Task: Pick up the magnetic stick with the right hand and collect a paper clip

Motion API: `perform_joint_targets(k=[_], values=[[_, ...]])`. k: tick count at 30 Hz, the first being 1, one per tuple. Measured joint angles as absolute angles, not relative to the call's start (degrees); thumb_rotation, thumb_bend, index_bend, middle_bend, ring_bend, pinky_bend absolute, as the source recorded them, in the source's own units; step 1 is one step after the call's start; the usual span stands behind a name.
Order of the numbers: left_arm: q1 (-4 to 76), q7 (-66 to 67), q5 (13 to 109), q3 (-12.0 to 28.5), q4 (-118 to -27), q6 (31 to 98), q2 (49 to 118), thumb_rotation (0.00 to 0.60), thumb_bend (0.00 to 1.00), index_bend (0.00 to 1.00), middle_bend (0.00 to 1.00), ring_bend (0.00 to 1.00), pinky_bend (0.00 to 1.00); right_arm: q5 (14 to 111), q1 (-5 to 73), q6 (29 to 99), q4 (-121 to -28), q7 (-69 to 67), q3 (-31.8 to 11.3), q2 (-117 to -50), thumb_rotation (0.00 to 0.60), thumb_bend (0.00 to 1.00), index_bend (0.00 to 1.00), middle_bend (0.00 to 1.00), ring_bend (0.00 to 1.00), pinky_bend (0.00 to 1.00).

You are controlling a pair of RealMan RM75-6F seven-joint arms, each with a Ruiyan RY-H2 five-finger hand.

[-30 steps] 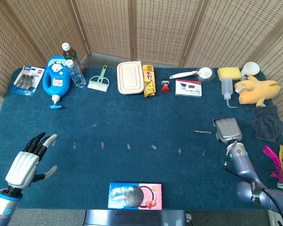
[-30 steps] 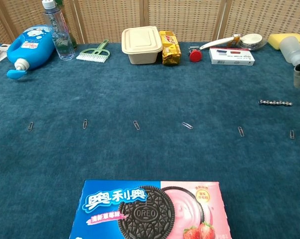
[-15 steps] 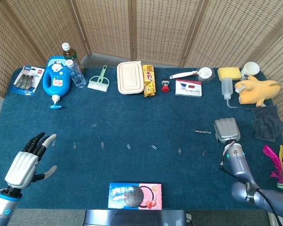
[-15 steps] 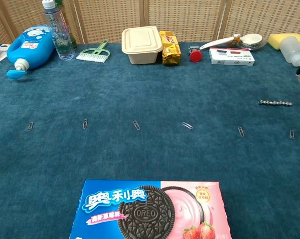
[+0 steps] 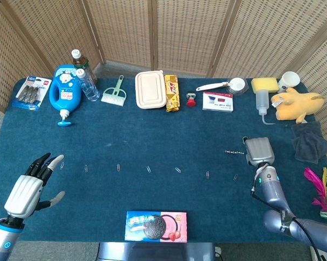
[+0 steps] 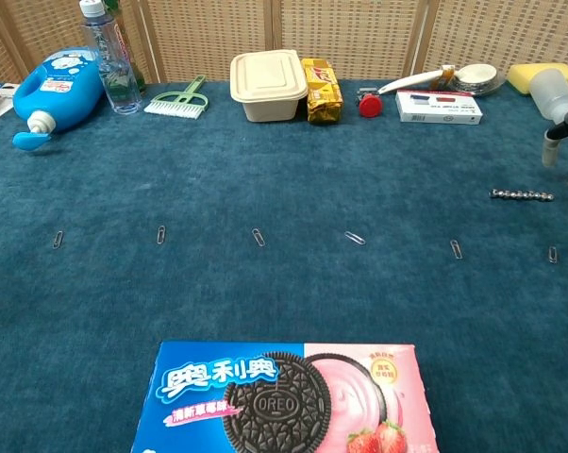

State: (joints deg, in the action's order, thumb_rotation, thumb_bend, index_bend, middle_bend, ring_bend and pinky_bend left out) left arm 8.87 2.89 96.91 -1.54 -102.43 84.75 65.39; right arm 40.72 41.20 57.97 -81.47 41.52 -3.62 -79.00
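Note:
The magnetic stick [image 5: 234,152] is a short beaded metal rod lying flat on the blue table [image 5: 152,130]; the chest view shows the stick [image 6: 522,195] at far right. My right hand [image 5: 259,150] hovers just right of it, back upward, holding nothing; its fingertips [image 6: 551,149] enter the chest view's right edge, apart from the stick. Several paper clips lie in a row across the table, the nearest paper clip [image 5: 235,176] just below the stick, also visible [image 6: 552,254] in the chest view. My left hand [image 5: 30,182] stays at the front left, fingers spread and empty.
An Oreo box [image 5: 156,225] lies at the front edge. Along the back stand a blue detergent bottle [image 5: 63,89], a green brush [image 5: 115,92], a lunch box [image 5: 150,89], a snack pack [image 5: 172,92] and a squeeze bottle [image 5: 262,103]. A grey cloth [image 5: 309,140] lies right of my right hand.
My right hand has shifted left and slightly forward, nearing the stick's right end; its fingertips now show more in the chest view. The left hand stayed still.

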Motion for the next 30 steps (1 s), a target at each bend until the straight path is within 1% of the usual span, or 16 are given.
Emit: perform_joint_targets(k=[8,14,19,30], values=[[8.97,2.62,96.88,-1.51,-102.24,84.61,65.51,0.6,0.42,0.02,0.15,0.05,0.1,39.38,41.25,58.73,-81.01,42.91,-4.02,-80.44,0.59,0.44,0.42,0.79,0.76,0.56],[8.92,2.25,96.78,-1.48,-101.97,84.74,65.45,0.6,0.42,0.02,0.15,0.04,0.1,37.61,41.33,59.99,-80.63,44.23,-4.72,-81.85,0.59,0.44,0.42,0.79,0.76,0.55],[8.96,1.92,96.77,-1.52,-101.73,84.67,65.5,0.6,0.42,0.02,0.15,0.04,0.1,37.97,41.31,61.56,-79.84,44.73,-5.17,-83.27,0.591,0.44,0.42,0.79,0.76,0.54],[9.14,1.52,96.68,-1.49,-101.36,84.4,65.73,0.6,0.42,0.02,0.15,0.04,0.1,38.52,41.42,63.51,-77.51,48.49,-4.9,-85.97,0.59,0.44,0.42,0.79,0.76,0.54]])
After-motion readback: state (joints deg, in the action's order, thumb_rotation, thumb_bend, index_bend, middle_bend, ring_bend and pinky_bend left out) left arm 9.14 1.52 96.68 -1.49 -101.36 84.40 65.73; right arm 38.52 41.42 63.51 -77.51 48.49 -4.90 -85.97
